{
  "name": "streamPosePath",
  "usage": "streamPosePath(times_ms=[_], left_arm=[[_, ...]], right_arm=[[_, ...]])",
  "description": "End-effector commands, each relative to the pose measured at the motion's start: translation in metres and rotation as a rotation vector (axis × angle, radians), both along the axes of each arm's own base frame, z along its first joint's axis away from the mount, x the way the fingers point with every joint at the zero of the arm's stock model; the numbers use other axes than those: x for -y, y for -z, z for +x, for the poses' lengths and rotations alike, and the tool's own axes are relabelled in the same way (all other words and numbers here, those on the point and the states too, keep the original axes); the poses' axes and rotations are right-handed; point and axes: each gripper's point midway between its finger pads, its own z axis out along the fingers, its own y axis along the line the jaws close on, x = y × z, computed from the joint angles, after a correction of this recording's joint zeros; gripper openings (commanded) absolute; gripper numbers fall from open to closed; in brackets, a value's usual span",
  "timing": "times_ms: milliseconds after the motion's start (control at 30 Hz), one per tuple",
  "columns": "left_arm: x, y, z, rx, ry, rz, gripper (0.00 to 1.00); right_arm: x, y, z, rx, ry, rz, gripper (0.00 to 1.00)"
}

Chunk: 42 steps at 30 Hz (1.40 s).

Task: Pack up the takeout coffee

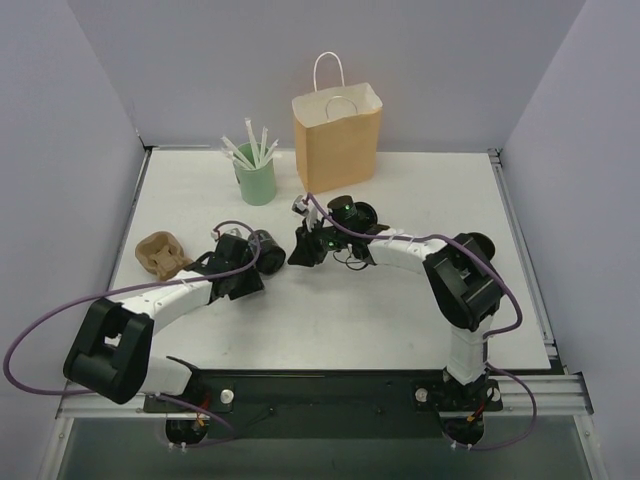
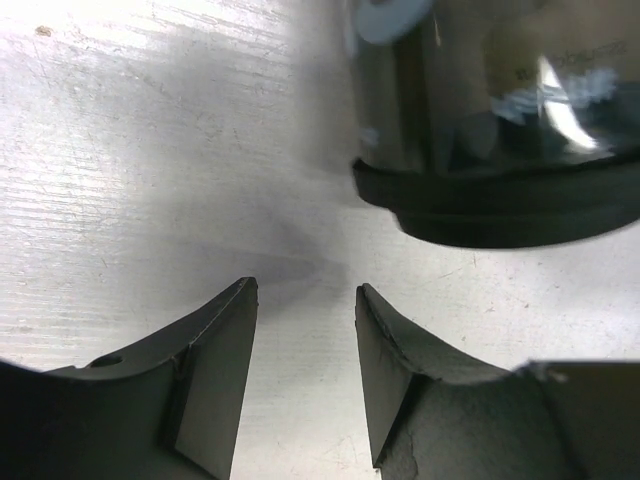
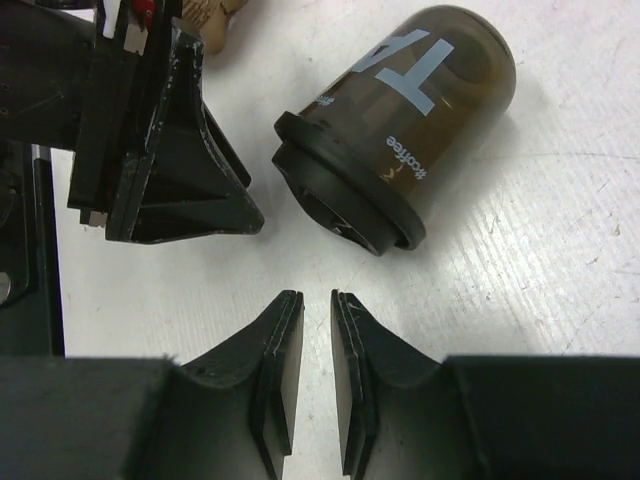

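The takeout coffee (image 3: 420,110), a dark cup with a black lid, lies on its side on the white table between the two grippers. In the top view it (image 1: 266,242) sits just beyond my left gripper (image 1: 252,258). The left gripper (image 2: 305,288) stands open with only bare table between its fingers; the cup's lid rim (image 2: 500,205) lies ahead and to the right. My right gripper (image 3: 315,296) is almost shut, with a thin slit between its pads and nothing in it. The lid faces it, a short way off.
A brown paper bag (image 1: 337,135) stands upright and open at the back. A mint-green cup of white straws (image 1: 255,178) is to its left. A brown pulp carrier (image 1: 160,253) lies at the left. The left gripper's fingers (image 3: 185,160) show in the right wrist view.
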Motion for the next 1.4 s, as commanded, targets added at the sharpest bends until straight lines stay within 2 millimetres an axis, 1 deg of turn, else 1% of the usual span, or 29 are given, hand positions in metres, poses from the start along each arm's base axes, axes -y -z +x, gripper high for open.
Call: streamPosePath(times_ms=[0,33,67,100,200,233,300,333,367,433,467,533,567,600,633,667,700,733,767,800,867,900,1033,1067,1100,1133,1233,1300,1367], left_arm=[[0.003,-0.041,0.020,0.110,0.006,-0.024,0.54],[0.000,-0.045,0.018,0.104,0.006,-0.010,0.54],[-0.003,-0.053,0.020,0.123,0.015,0.001,0.54],[-0.005,-0.070,0.027,0.167,0.012,0.002,0.54],[-0.013,-0.093,0.032,0.227,0.050,0.047,0.55],[-0.014,-0.103,0.036,0.254,0.065,0.062,0.55],[-0.020,-0.112,0.041,0.286,0.091,0.116,0.58],[-0.025,-0.113,0.041,0.279,0.078,0.128,0.58],[-0.024,-0.121,0.045,0.293,0.075,0.114,0.58],[-0.029,-0.125,0.045,0.289,0.047,0.102,0.58],[-0.031,-0.126,0.046,0.286,0.029,0.095,0.58],[-0.042,-0.121,0.046,0.257,-0.014,0.107,0.58],[-0.051,-0.119,0.048,0.240,-0.047,0.095,0.58],[-0.055,-0.119,0.052,0.227,-0.066,0.084,0.58],[-0.058,-0.118,0.053,0.212,-0.079,0.071,0.57],[-0.063,-0.118,0.056,0.204,-0.097,0.044,0.57],[-0.064,-0.117,0.059,0.197,-0.104,0.035,0.57],[-0.065,-0.116,0.062,0.196,-0.106,0.027,0.56],[-0.066,-0.115,0.063,0.188,-0.109,0.027,0.55],[-0.067,-0.111,0.064,0.170,-0.108,0.033,0.55],[-0.068,-0.104,0.065,0.148,-0.108,0.040,0.55],[-0.069,-0.093,0.064,0.119,-0.112,0.047,0.54],[-0.070,-0.073,0.062,0.075,-0.114,0.052,0.54],[-0.071,-0.070,0.061,0.067,-0.118,0.054,0.54],[-0.071,-0.067,0.062,0.065,-0.120,0.055,0.54],[-0.070,-0.064,0.061,0.058,-0.120,0.051,0.54],[-0.068,-0.061,0.062,0.052,-0.119,0.041,0.54],[-0.068,-0.063,0.063,0.058,-0.121,0.037,0.54],[-0.068,-0.062,0.062,0.053,-0.124,0.037,0.54]], right_arm=[[-0.009,-0.038,0.009,0.055,0.057,0.074,0.22],[-0.007,-0.038,0.015,0.057,0.102,0.065,0.28],[-0.006,-0.038,0.016,0.058,0.134,0.057,0.33],[-0.005,-0.037,0.020,0.064,0.177,0.045,0.35],[-0.006,-0.040,0.015,0.094,0.208,0.064,0.41],[-0.008,-0.041,0.016,0.102,0.214,0.080,0.46],[-0.012,-0.041,0.014,0.099,0.202,0.084,0.49],[-0.014,-0.037,0.015,0.091,0.194,0.081,0.53],[-0.021,-0.040,0.011,0.101,0.156,0.093,0.55],[-0.028,-0.037,0.009,0.118,0.125,0.098,0.59],[-0.033,-0.040,0.009,0.147,0.104,0.103,0.60],[-0.041,-0.035,0.006,0.156,0.073,0.104,0.61],[-0.044,-0.033,0.007,0.159,0.066,0.102,0.62],[-0.051,-0.041,0.008,0.168,0.047,0.121,0.63],[-0.056,-0.033,0.009,0.156,0.036,0.117,0.63],[-0.061,-0.034,0.009,0.156,0.023,0.128,0.63],[-0.070,-0.039,0.007,0.161,0.006,0.147,0.63],[-0.076,-0.034,0.007,0.160,-0.003,0.147,0.63],[-0.081,-0.036,0.007,0.166,-0.007,0.152,0.64],[-0.090,-0.034,0.006,0.169,-0.017,0.153,0.64],[-0.097,-0.034,0.006,0.170,-0.023,0.155,0.64],[-0.103,-0.032,0.004,0.173,-0.028,0.155,0.63],[-0.112,-0.027,0.002,0.199,-0.029,0.127,0.62],[-0.115,-0.025,0.002,0.206,-0.026,0.116,0.62],[-0.116,-0.019,0.001,0.203,-0.023,0.097,0.61],[-0.118,-0.021,0.004,0.216,-0.009,0.092,0.60],[-0.124,-0.016,0.002,0.245,0.019,0.068,0.56],[-0.125,-0.015,0.006,0.260,0.055,0.054,0.52],[-0.122,-0.010,0.004,0.252,0.064,0.044,0.51]])
